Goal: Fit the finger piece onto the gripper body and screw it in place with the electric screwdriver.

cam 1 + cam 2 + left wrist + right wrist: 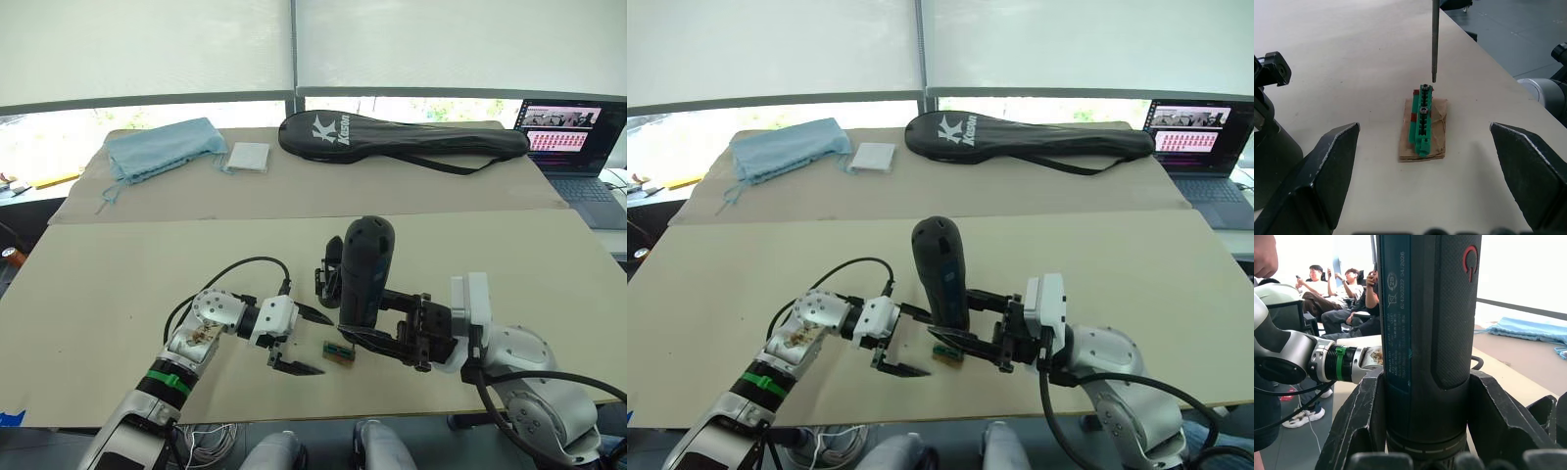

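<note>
Gripping the electric screwdriver (362, 269) upright near the table's (118, 284) front edge, the right gripper (387, 338) has both black fingers clamped around the barrel. The right wrist view shows that clamp close up, one finger against each side of the dark casing, with a red power symbol and printed label facing the camera. Just left of it, the left gripper (299, 341) hangs with its fingers spread wide and nothing between them. The left wrist view adds what the head views blur: the thin metal bit (1434, 41) comes straight down with its tip just over the top end of a small green-and-tan block (1421, 122) lying flat on the table (whether the tip touches, I cannot tell). Behind the screwdriver stands the gripper body (330, 277), mostly hidden by it. Well back lie a white packet (247, 157), a blue cloth (162, 147), a long black racket bag (402, 135) and a laptop (576, 147) at the far right
</note>
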You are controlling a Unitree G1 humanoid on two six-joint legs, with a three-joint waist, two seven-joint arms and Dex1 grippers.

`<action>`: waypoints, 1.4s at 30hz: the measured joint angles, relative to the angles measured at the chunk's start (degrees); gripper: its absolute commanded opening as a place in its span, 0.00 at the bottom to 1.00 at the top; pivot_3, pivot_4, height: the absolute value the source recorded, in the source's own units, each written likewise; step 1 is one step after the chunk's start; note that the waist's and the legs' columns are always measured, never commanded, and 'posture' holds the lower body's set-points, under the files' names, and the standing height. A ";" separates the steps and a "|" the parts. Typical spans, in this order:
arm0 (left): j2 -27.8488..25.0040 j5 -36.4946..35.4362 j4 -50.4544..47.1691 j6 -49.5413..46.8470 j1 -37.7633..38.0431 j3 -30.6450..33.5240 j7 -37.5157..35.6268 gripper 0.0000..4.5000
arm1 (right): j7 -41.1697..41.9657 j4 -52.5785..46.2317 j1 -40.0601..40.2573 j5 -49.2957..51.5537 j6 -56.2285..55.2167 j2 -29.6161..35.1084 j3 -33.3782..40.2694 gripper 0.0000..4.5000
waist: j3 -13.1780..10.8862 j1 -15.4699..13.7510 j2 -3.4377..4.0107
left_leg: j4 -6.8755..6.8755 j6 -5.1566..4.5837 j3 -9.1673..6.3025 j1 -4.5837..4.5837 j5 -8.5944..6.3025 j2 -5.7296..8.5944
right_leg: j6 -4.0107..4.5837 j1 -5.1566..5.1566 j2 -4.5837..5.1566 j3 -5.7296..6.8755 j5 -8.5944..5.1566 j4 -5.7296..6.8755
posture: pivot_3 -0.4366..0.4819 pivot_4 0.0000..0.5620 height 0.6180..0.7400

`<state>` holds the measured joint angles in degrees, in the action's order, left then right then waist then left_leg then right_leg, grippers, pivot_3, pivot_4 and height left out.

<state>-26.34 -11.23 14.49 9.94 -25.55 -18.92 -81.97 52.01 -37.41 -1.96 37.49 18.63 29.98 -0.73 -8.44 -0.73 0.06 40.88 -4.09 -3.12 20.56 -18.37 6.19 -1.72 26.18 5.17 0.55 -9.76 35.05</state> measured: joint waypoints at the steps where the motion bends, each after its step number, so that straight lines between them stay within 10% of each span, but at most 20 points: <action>1: 0.00 0.00 0.00 0.00 0.00 0.00 0.00 1.00 | -0.01 0.00 0.00 0.00 0.00 0.00 0.00 0.42 | 0.00 0.00 0.00 | 0.00 0.00 0.00 0.00 0.00 0.00 | 0.00 0.00 0.00 0.00 0.00 0.00 | 0.48 0.27 0.96; 42: 0.00 0.09 0.00 0.00 0.00 -0.07 -0.03 1.00 | 0.43 1.98 -1.50 -1.26 -0.01 -0.01 -0.42 0.42 | 0.00 0.00 0.00 | 0.00 0.00 0.00 0.00 0.00 0.00 | 0.00 0.00 0.00 0.00 0.00 0.00 | 0.48 0.27 0.96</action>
<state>-26.34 -11.14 14.49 9.94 -25.55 -18.99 -82.00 52.45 -35.43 -3.46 36.23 18.62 29.96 -1.14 -8.44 -0.73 0.06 40.88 -4.09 -3.12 20.56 -18.37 6.19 -1.72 26.18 5.17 0.55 -9.76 35.05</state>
